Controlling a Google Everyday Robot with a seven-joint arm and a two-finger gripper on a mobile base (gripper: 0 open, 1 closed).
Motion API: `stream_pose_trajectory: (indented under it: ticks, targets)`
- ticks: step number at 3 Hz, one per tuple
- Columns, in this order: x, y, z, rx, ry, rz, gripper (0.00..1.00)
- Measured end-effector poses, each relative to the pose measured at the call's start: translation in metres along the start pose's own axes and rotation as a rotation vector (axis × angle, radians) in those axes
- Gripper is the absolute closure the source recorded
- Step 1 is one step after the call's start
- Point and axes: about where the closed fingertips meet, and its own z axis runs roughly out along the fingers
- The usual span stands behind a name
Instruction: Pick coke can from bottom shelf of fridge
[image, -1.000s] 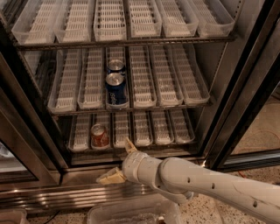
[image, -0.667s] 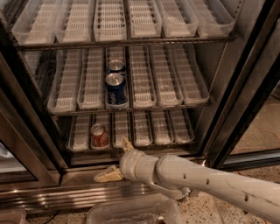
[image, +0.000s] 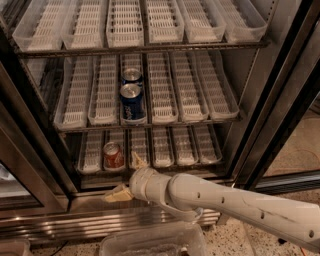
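Camera view: my gripper (image: 127, 177) hung spread wide, empty, at 5 o'clock of the upright coke can (image: 113, 155), near the bottom shelf (image: 186, 146) front.

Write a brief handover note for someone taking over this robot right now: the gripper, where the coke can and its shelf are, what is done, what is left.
Gripper: open and empty, in front of the fridge near its base, just below and right of the coke can.
Coke can: upright in the second tray from the left on the bottom shelf, not touched.
Blue cans: on the shelf above; leave them.
Done: fridge open, arm brought to the bottom shelf.
Left: bring the fingers around the can, close, lift it out.
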Motion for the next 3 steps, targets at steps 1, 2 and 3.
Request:
stream_pose_trajectory:
  ticks: [1,2,3]
  targets:
    - [0.0035,-0.0044,0.0113,0.075,-0.011,0.037,0.0]
    - [0.004,-0.006,0.011,0.08,-0.009,0.036,0.0]
    - [0.0039,-0.006,0.0111,0.08,-0.009,0.036,0.18]
